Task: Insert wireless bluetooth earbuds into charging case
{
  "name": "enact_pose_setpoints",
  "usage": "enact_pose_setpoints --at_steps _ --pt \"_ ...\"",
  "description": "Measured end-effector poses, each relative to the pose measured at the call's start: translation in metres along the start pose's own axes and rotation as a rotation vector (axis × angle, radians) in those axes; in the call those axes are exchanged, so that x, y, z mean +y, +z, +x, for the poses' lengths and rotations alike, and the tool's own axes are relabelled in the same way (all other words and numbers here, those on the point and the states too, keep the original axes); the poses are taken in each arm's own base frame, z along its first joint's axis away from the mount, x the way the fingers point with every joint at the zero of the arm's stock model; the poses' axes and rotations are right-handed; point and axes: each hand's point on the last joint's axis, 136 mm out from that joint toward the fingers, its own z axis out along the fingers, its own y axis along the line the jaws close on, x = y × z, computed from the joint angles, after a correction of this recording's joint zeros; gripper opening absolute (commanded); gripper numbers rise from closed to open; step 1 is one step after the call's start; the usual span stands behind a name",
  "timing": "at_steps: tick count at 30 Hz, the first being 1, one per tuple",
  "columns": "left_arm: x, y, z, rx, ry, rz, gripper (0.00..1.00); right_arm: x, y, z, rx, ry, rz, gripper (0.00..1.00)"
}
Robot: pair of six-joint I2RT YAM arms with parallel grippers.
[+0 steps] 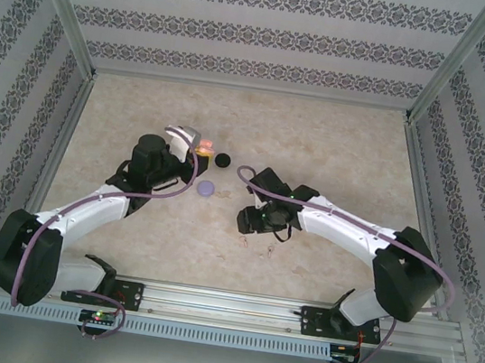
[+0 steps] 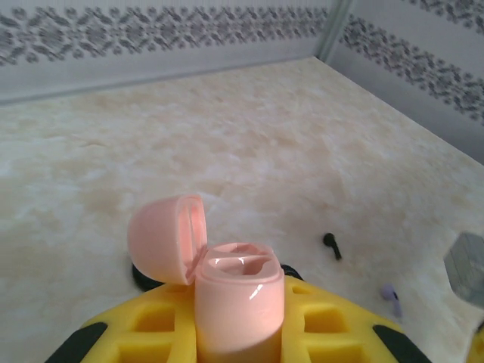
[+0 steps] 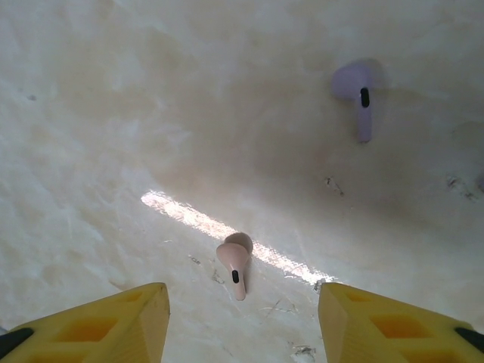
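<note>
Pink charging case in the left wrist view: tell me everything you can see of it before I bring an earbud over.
The pink charging case is glossy pale-pink plastic, rounded, upright, clamped at its sides by the yellow fingers of the left gripper. Its domed lid is hinged open, tipped back to the left. The top insert shows two shaped wells, which look empty. Its base is held clear of the table.
</note>
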Motion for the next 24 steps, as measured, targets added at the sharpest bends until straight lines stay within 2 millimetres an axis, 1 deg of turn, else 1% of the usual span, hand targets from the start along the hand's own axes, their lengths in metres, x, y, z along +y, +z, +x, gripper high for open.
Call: enact_pose_setpoints --at_steps 4,5,9,16,19,24 --pt "0.012 -0.003 0.002 -0.057 -0.011 -0.065 0.00 0.002 0.015 0.010 0.041 -0.007 0.042 0.52" --pt "0.014 -0.003 0.000 -0.071 -0.012 -0.075 0.00 0.003 0.018 0.011 0.049 -0.008 0.051 0.51" --pt "0.017 -0.006 -0.021 -0.163 -0.001 -0.098 0.00 0.006 0.028 0.013 0.069 -0.007 0.085 0.48" --pt "0.018 -0.016 -0.046 -0.259 0.016 -0.129 0.00 0.008 0.043 0.014 0.091 -0.008 0.129 0.45" --pt "0.017 -0.020 -0.051 -0.276 0.020 -0.130 0.00 0.004 0.047 0.017 0.105 -0.001 0.149 0.44" --pt "0.016 -0.022 -0.054 -0.288 0.023 -0.128 0.00 0.001 0.051 0.019 0.119 -0.004 0.168 0.42"
